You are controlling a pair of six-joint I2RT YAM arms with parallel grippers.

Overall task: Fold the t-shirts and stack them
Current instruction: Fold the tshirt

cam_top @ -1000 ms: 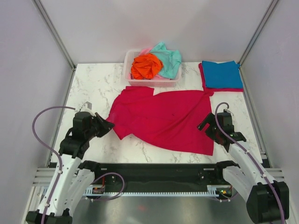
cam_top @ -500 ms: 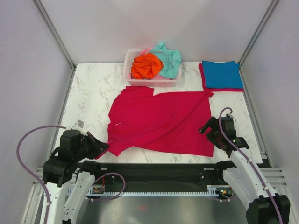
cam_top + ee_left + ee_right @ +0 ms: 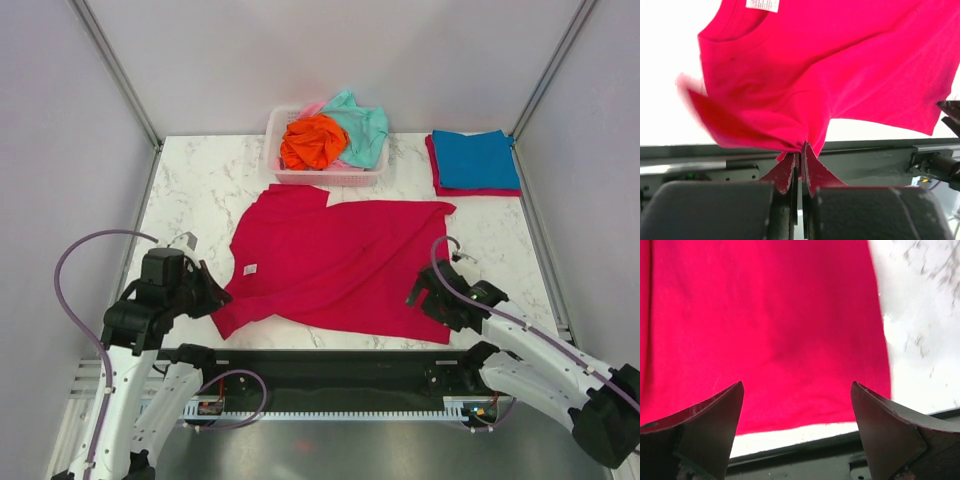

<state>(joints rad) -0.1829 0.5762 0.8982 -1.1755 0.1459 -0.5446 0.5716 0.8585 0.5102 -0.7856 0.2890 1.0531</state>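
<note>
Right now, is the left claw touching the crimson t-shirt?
Touching. The left wrist view shows the left claw shut on a bunched edge of the crimson t-shirt.

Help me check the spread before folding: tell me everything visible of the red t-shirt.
The crimson t-shirt is soft cloth, spread mostly flat on the marble table, white label showing at the neck. The left gripper is shut on its near left edge, bunching it. The right gripper hovers open over its near right corner.

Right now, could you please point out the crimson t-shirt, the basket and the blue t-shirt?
crimson t-shirt (image 3: 340, 265), top view, middle of cloth.
basket (image 3: 320, 177), top view, front wall.
blue t-shirt (image 3: 476, 160), top view, centre.
</note>
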